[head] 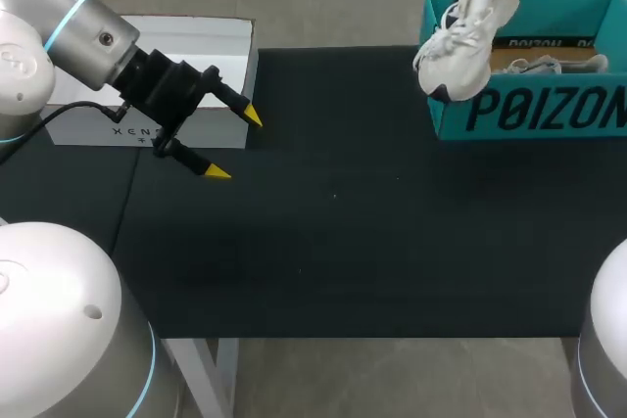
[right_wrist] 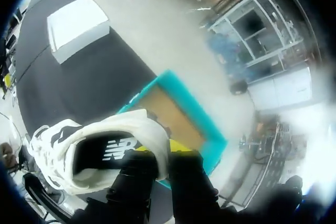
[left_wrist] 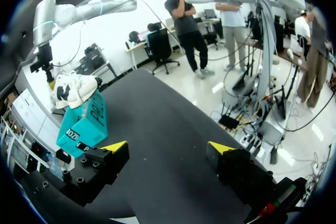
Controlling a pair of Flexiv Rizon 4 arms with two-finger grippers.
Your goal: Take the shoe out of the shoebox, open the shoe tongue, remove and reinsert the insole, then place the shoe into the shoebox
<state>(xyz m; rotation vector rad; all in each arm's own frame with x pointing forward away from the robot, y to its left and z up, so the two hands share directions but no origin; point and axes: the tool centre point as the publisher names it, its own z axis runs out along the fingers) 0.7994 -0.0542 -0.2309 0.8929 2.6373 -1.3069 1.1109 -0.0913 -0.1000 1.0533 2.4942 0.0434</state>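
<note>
Shoe [head: 465, 36]: raised over shoebox [head: 529, 110] at 2 o'clock, clamped in my right gripper [right_wrist: 163, 150]; left gripper [head: 235, 144] apart; tongue, insole and return still pending, I judge.

Black table [head: 333, 242] bears teal shoebox [head: 549, 110] and white box [head: 196, 41].

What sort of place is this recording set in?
Probably a robotics lab bench: at a black-topped table, the right gripper holds a white shoe above a teal shoebox, while the left gripper hangs open over the table.
</note>
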